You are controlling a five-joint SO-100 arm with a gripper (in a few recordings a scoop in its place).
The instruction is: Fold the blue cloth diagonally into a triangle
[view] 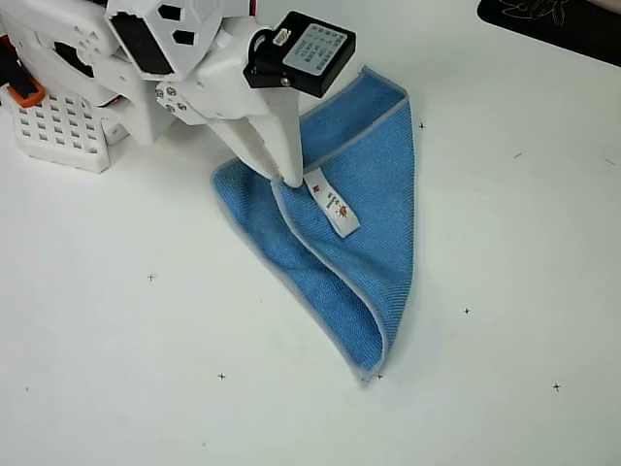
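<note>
A bright-blue cloth [364,228] with a woven texture and grey stitched edging lies folded into a rough triangle on the smooth white table [505,291], its white tag [333,203] facing up. The white plastic arm slants down from the upper left; the gripper [291,180] tips press together on the cloth's edge beside the tag.

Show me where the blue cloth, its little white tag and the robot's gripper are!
blue cloth [383,209]: overhead view, on the top folded layer.
white tag [333,205]: overhead view, middle of the tag.
gripper [291,181]: overhead view, fingertips touching the cloth beside the tag.
</note>
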